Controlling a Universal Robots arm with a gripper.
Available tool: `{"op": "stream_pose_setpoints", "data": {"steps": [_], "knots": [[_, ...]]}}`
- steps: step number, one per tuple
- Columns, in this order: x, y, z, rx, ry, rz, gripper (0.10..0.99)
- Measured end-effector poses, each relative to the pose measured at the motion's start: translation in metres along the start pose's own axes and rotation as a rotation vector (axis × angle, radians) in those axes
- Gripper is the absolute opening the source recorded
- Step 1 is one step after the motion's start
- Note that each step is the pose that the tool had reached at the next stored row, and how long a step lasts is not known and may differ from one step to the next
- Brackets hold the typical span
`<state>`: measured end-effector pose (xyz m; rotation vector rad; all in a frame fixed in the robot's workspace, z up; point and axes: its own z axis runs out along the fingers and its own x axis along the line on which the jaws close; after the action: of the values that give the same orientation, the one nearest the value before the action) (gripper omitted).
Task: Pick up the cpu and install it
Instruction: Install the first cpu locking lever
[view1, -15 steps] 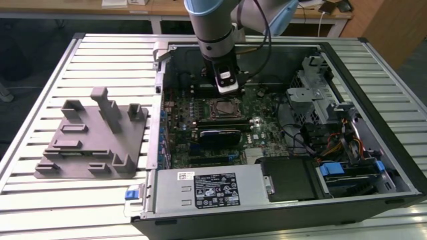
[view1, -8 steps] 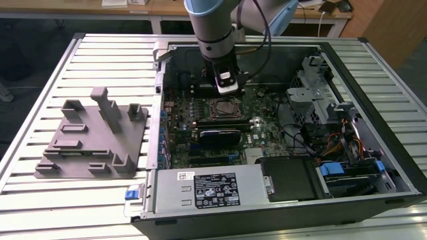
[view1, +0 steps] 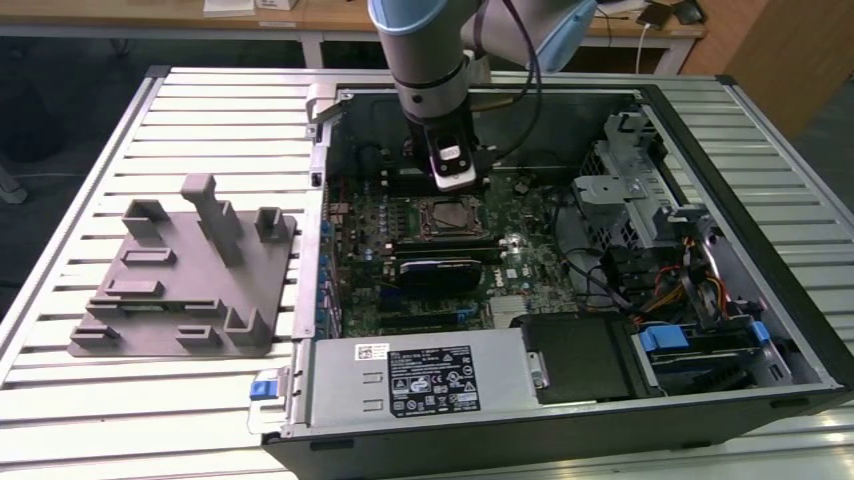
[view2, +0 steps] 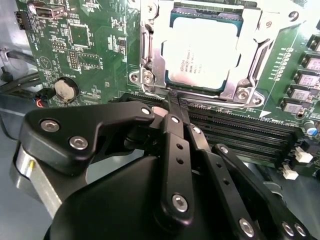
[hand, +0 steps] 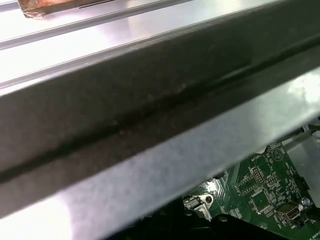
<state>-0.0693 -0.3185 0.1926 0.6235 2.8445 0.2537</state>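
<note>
You've got the cpu (view2: 200, 50) seated in the socket frame (view2: 150, 60) on the green motherboard (view2: 85, 45). In the second wrist view it reads as a flat square chip with a bright silver-grey metal top, glare washing out most of the face, and a thin darker teal border showing round the edge. The metal frame brackets it on all sides, screws visible at the corners.

In the exterior view the cpu (view1: 442, 217) sits near the middle of the open computer case (view1: 747, 330), which lies on its side on the slatted metal table (view1: 160, 400). The gripper (view2: 172, 102) hangs just above the board beside the socket, tips pinched together with nothing between them. They sit at the socket's edge, right by the black memory slots (view2: 240, 135); you can't tell whether they touch the frame.

The arm (view1: 424, 60) comes down into the case from the far side. The grey plastic fixture block (view1: 187, 280) sits on the table at the exterior view's left, well apart from the case. A coin cell battery (view2: 66, 90) shows on the board in the second wrist view.

The first wrist view looks along the case's dark wall (hand: 150, 125), with a corner of the motherboard (hand: 260, 190) beyond.
</note>
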Motion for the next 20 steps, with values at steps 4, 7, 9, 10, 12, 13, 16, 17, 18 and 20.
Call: {"op": "stream_pose_setpoints", "data": {"steps": [4,7,9,10,12,13,16,17,18,20], "knots": [[0.0001,-0.0004,0.0012,0.002,-0.0012,0.001,0.106],[0.0001,-0.0009,0.0016,0.002,-0.0013,0.001,0.106],[-0.0002,-0.0016,0.0018,0.001,-0.0004,0.001,0.106],[-0.0002,-0.0017,0.0019,-0.001,0.0001,0.001,0.106],[-0.0002,-0.0016,0.0019,-0.002,0.0005,0.002,0.106],[-0.0003,-0.0017,0.0019,-0.004,0.0015,0.002,0.106],[-0.0003,-0.0018,0.0018,-0.013,0.0057,0.005,0.106],[-0.0003,-0.0018,0.0019,-0.014,0.0058,0.005,0.106],[-0.0003,-0.0017,0.0019,-0.014,0.0059,0.005,0.106],[-0.0004,-0.0016,0.0012,-0.014,0.0059,0.005,0.106]]}}
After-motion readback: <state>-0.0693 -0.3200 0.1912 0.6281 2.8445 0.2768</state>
